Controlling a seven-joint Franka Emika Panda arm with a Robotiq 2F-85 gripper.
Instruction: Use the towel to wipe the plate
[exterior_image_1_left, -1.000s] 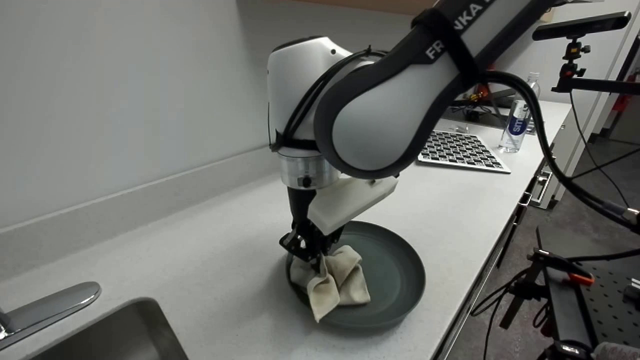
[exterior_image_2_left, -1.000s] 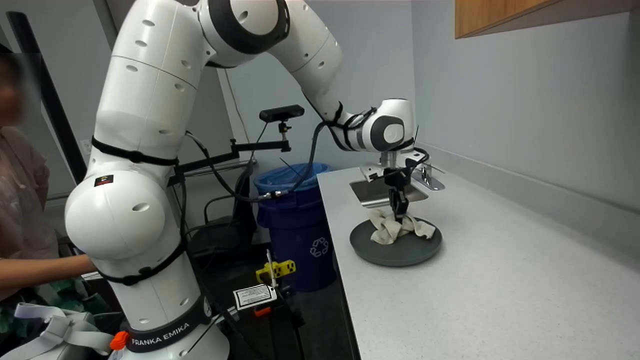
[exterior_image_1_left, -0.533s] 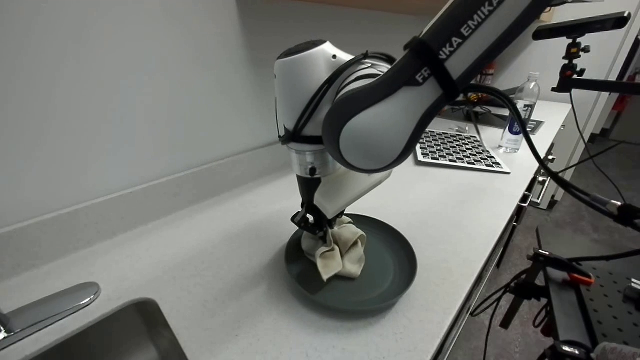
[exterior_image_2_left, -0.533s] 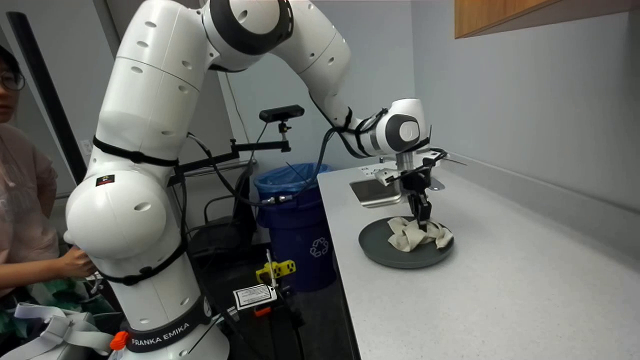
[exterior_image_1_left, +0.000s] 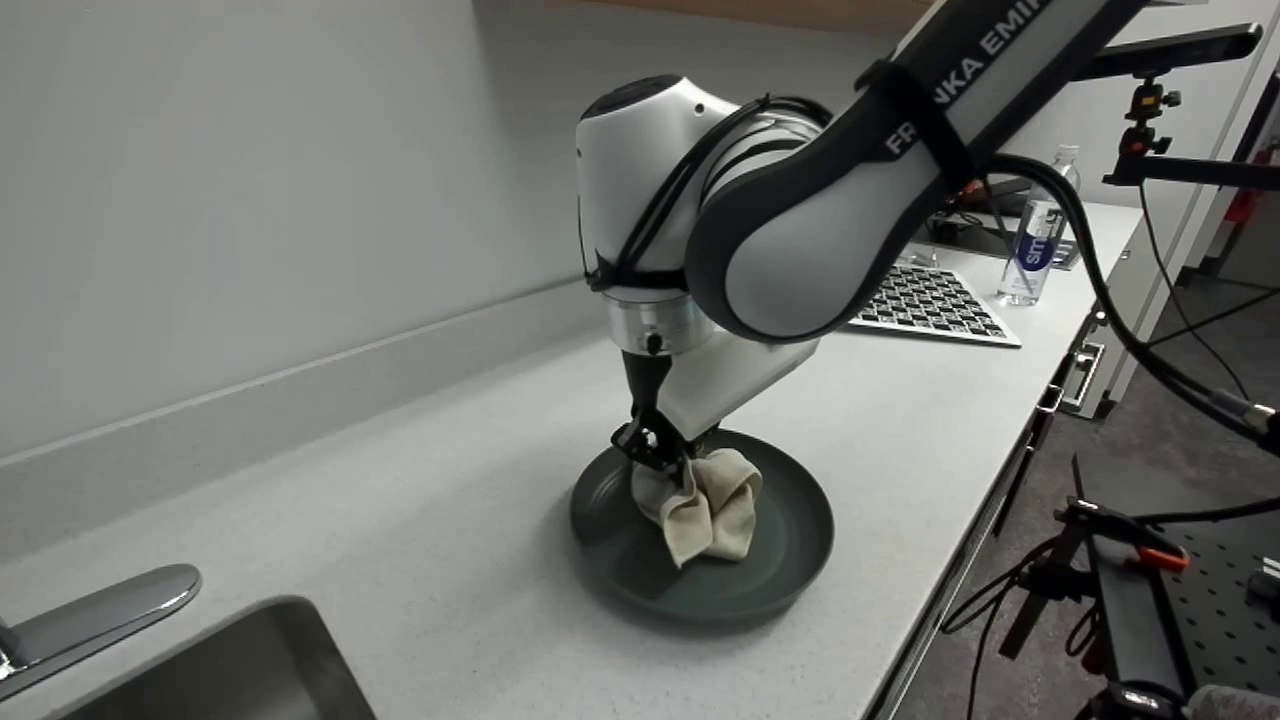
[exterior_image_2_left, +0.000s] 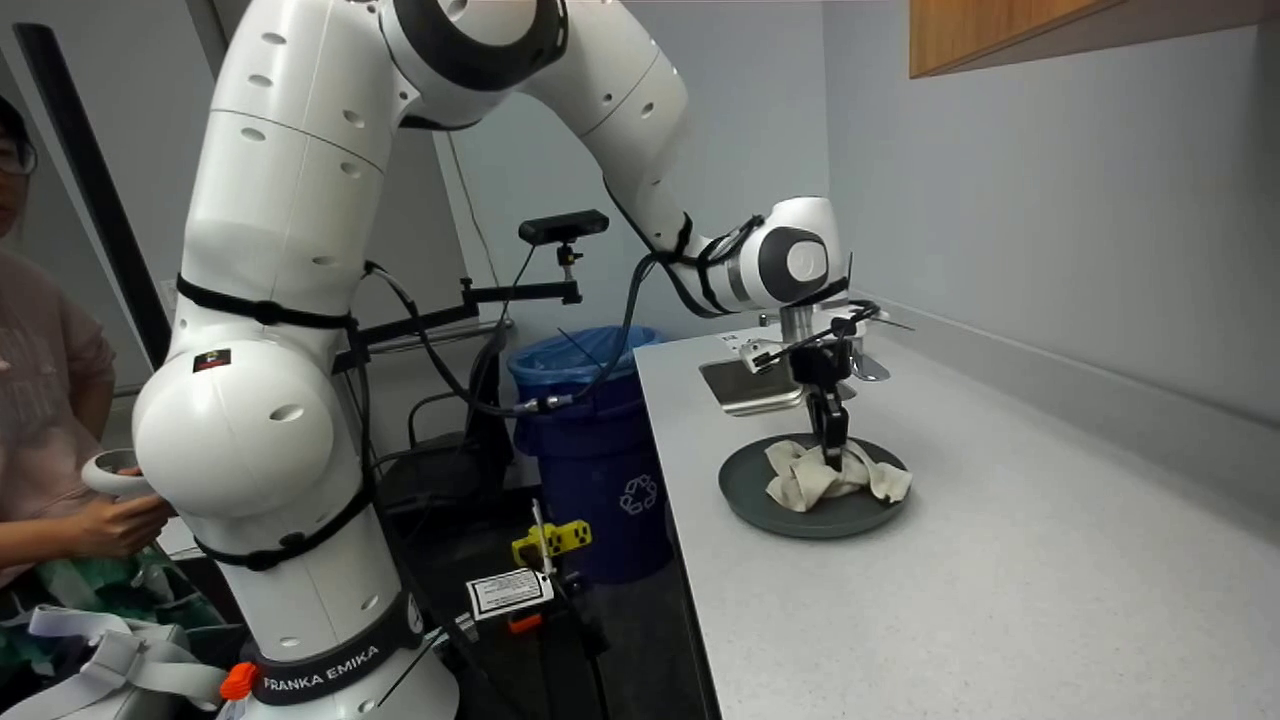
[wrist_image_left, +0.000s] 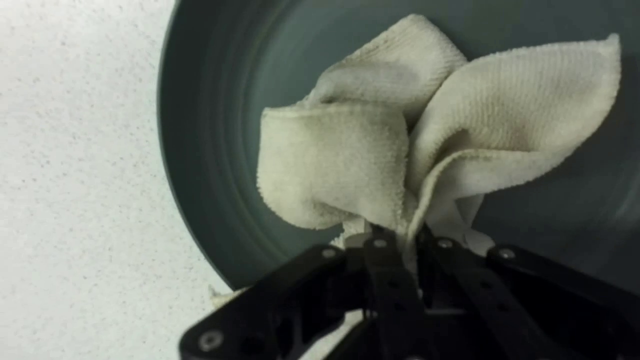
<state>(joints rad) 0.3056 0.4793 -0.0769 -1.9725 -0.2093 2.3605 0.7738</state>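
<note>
Above a round plate (exterior_image_1_left: 790, 560) on a pale, speckled desk (exterior_image_1_left: 430, 500), the black gripper (wrist_image_left: 407, 240) points down, pinched narrow on a raised fold of a cream towel (wrist_image_left: 335, 160). Bunched into soft loops, the towel lies on the plate, its cloth finely ribbed, its edges hemmed; in the wrist view one corner pokes past the rim, and the fingers (wrist_image_left: 390, 275) hide part of the cloth. The plate is dark grey-green and matte, with faint concentric rings inside a raised edge. Well apart from it, in an exterior view, are a stainless steel sink (exterior_image_1_left: 270, 650) and a chrome faucet (exterior_image_1_left: 110, 612). Farther along the desk, a flat black-and-white checkered board (exterior_image_1_left: 930, 303) is partly hidden by the robot's white and dark grey arm (exterior_image_1_left: 810, 240); near the board, a clear water bottle (exterior_image_1_left: 1036, 250) with a blue-marked label stands upright. In an exterior view, a blue recycling bin (exterior_image_2_left: 590, 450) with a blue liner (exterior_image_2_left: 555, 360) stands just beside the desk, a wooden cabinet (exterior_image_2_left: 1000, 35) juts in overhead, and a person (exterior_image_2_left: 40, 400) in a pink shirt is partly behind the arm.
</note>
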